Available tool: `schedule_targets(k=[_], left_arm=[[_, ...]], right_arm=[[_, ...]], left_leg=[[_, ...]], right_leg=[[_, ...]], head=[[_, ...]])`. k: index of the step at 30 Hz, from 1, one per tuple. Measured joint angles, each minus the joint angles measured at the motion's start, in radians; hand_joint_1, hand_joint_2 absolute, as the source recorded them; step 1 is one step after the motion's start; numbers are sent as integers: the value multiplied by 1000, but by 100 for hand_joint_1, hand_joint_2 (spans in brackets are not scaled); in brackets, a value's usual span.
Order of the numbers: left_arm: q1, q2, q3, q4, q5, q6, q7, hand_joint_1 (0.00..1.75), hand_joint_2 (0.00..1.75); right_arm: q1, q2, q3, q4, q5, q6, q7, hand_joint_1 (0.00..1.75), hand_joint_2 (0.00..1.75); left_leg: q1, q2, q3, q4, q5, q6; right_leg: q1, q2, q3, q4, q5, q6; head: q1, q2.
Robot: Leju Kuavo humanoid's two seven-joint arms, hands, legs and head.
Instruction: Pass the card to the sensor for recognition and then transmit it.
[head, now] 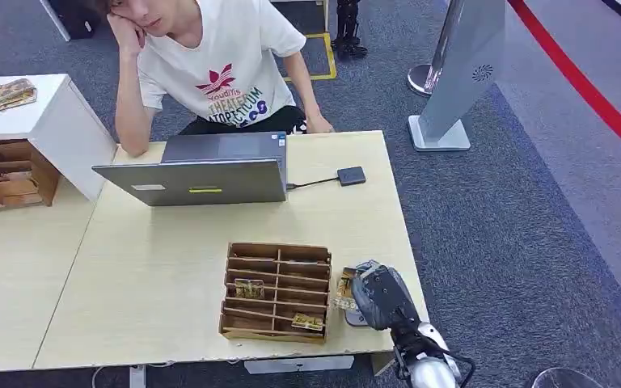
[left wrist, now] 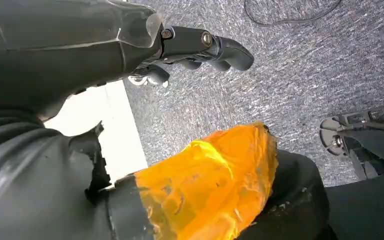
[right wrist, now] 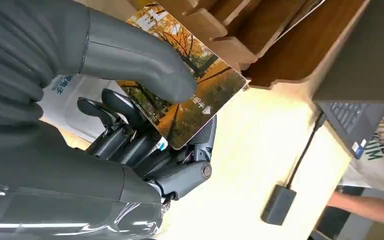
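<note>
Pinching glossy rectangular card [right wrist: 190, 95], right robot hand [right wrist: 130, 115].

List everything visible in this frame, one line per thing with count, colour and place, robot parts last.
card: one, autumn-tree print, pinched by the right hand beside the organizer.
wooden organizer: one, brown, near table edge; two cards in its slots.
second organizer: one, brown, on the left table.
laptop: one, grey, open, table centre.
card reader: one, black, cabled to the laptop, right of it.
table: one, light wood.
white cabinet: one, far left; card stack on top.
sign stand: one, grey, on the carpet.
person: one, white shirt, seated behind the laptop.
left hand: dark fingers open, over the carpet.
right hand: grey, at the organizer's right.
</note>
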Motion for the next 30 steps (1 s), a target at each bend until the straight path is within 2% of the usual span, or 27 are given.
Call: schedule_targets(k=[16, 30], left_arm=[[-1, 0, 0, 0, -3, -4, 2, 0, 0], [-5, 0, -1, 0, -11, -11, 10, 0, 0]], right_arm=[[-15, 1, -3, 56, 28, -12, 10, 175, 175], [-46, 24, -44, 151, 93, -37, 18, 175, 175]], left_leg=[[0, 0, 0, 0, 0, 0], [0, 0, 0, 0, 0, 0]], right_leg=[[0, 0, 0, 0, 0, 0], [0, 0, 0, 0, 0, 0]], head=[[0, 0], [0, 0]])
